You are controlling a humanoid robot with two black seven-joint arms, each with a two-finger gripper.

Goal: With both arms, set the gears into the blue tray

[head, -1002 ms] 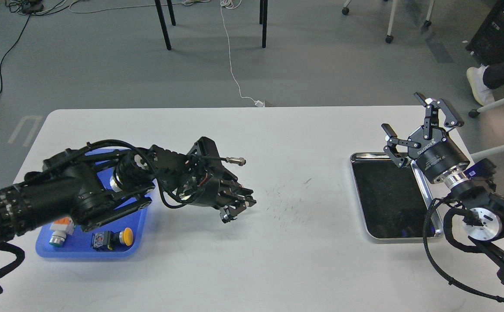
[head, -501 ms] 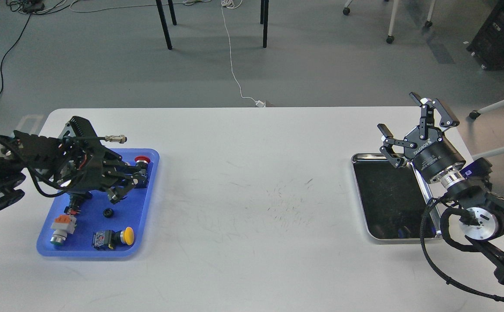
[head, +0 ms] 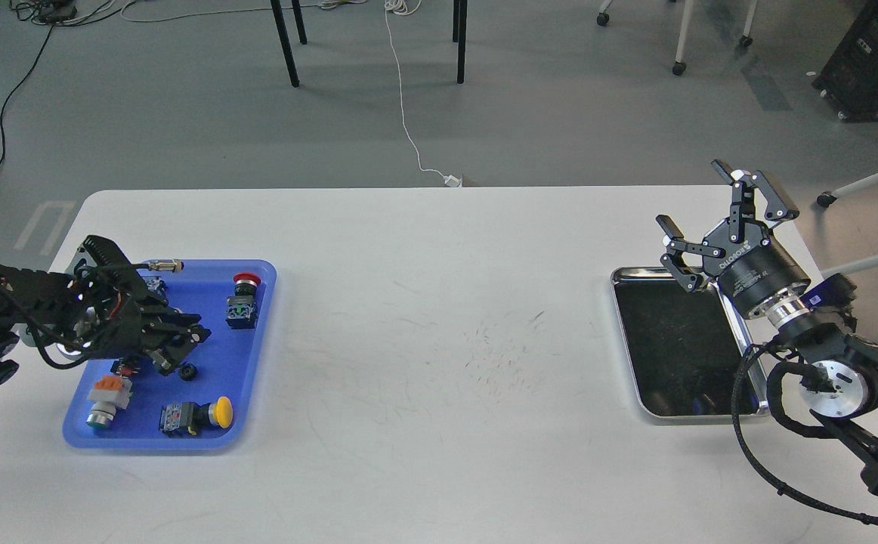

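Note:
The blue tray [head: 251,378] lies at the table's left end. One gear [head: 188,371], a tiny black toothed wheel, rests on the tray floor near its middle. My left gripper [head: 182,350] hovers low over the tray just above and left of that gear, its fingers nearly closed with a second small gear between them. Far to the right, my right gripper [head: 690,195] is raised over the back edge of a steel tray, fingers spread wide open and empty. No other gear shows.
Push-button switches share the blue tray: a red-capped one [head: 243,300], a yellow-capped one [head: 199,415] and a green one with an orange block [head: 104,400]. The steel tray [head: 673,347] with a dark inside sits at the right. Chair legs and cables are on the floor behind.
My left arm swung from the table's middle back left over the blue tray. A gear now lies in the tray. The right gripper has barely shifted.

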